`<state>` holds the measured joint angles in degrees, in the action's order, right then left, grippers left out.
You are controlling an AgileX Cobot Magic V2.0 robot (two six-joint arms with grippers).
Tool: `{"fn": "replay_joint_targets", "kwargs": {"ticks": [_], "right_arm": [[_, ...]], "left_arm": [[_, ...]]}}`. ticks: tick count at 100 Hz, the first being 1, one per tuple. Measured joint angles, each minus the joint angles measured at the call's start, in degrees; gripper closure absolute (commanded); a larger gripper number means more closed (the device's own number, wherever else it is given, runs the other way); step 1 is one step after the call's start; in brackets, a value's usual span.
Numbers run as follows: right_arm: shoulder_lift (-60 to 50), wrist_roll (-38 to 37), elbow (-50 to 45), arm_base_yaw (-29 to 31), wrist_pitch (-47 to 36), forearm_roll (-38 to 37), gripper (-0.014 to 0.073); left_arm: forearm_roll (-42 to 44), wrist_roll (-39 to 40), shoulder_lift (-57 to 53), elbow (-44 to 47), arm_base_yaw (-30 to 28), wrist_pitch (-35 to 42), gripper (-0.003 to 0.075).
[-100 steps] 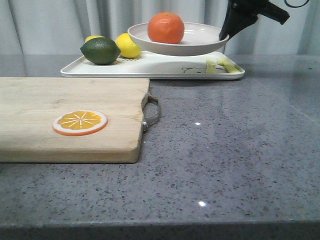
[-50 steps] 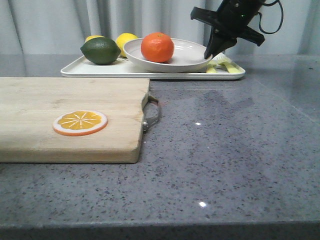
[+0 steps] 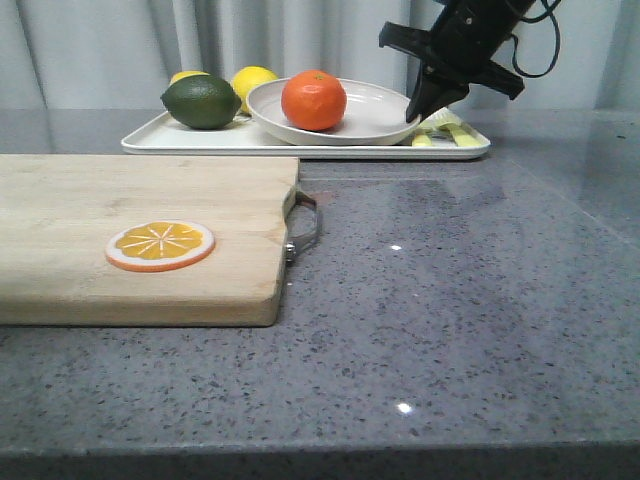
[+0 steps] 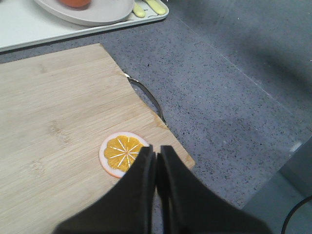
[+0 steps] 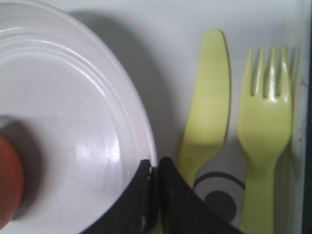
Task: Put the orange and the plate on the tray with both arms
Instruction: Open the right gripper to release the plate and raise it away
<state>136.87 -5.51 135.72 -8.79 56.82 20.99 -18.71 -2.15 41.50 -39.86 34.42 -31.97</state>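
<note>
The orange (image 3: 314,99) sits in the off-white plate (image 3: 375,110), and the plate rests on the white tray (image 3: 200,141) at the back of the table. My right gripper (image 3: 413,113) is shut on the plate's right rim; in the right wrist view its jaws (image 5: 155,165) pinch the rim of the plate (image 5: 73,122), with the orange (image 5: 9,180) at the edge. My left gripper (image 4: 156,151) is shut and empty, above the wooden cutting board (image 4: 53,107); it does not show in the front view.
A flat orange slice (image 3: 160,245) lies on the cutting board (image 3: 130,200) at front left. A green lime (image 3: 201,101) and yellow lemons (image 3: 250,80) sit on the tray's left. A yellow-green knife (image 5: 207,102) and fork (image 5: 265,122) lie on the tray beside the plate.
My right gripper has lowered the plate with the orange from above the tray down onto it, moving slightly left. The left arm shows no change.
</note>
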Motion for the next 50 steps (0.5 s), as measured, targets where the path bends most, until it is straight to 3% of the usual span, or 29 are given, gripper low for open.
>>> {"fn": "replay_joint_targets", "kwargs": {"ticks": [6, 14, 50], "right_arm": [[0.0, 0.0, 0.0, 0.0, -0.1, 0.0, 0.0388], [0.0, 0.0, 0.0, 0.0, -0.5, 0.1, 0.0337], [-1.1, 0.0, 0.0, 0.4, 0.5, 0.1, 0.0342]], "left_arm": [[0.0, 0.0, 0.0, 0.0, 0.0, 0.0, 0.0739], [0.0, 0.0, 0.0, 0.0, 0.0, 0.0, 0.0739], [0.0, 0.0, 0.0, 0.0, 0.0, 0.0, 0.0739]]}}
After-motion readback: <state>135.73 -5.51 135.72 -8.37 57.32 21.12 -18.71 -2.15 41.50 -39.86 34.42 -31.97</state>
